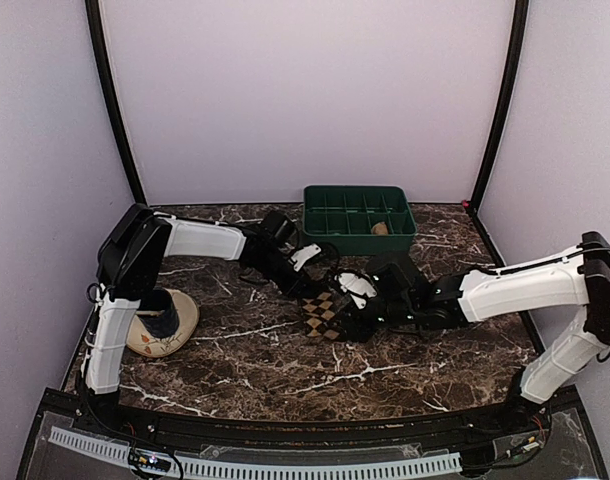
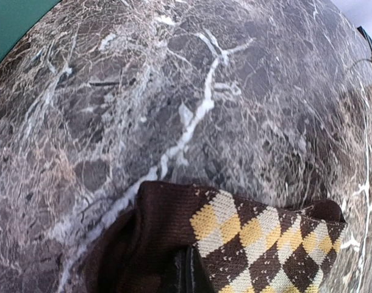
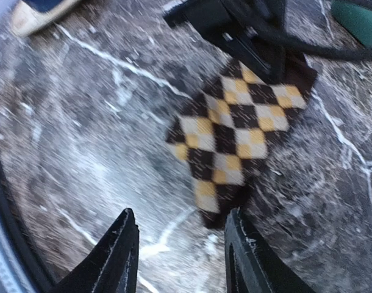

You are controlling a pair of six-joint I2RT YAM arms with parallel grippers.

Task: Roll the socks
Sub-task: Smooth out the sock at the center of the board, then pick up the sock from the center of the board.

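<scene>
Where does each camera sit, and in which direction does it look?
Top external: above and behind the arm bases, looking down on the marble table; both arms show, meeting at the checked sock.
Left wrist: on the left arm, looking down at table and sock; its own body hardly shows.
Right wrist: on the right arm, looking across the sock at the left gripper; its own fingers frame the bottom.
Shared: all three see the sock.

Sock [image 1: 325,314] on table [image 1: 235,365], before bin [image 1: 357,190]
</scene>
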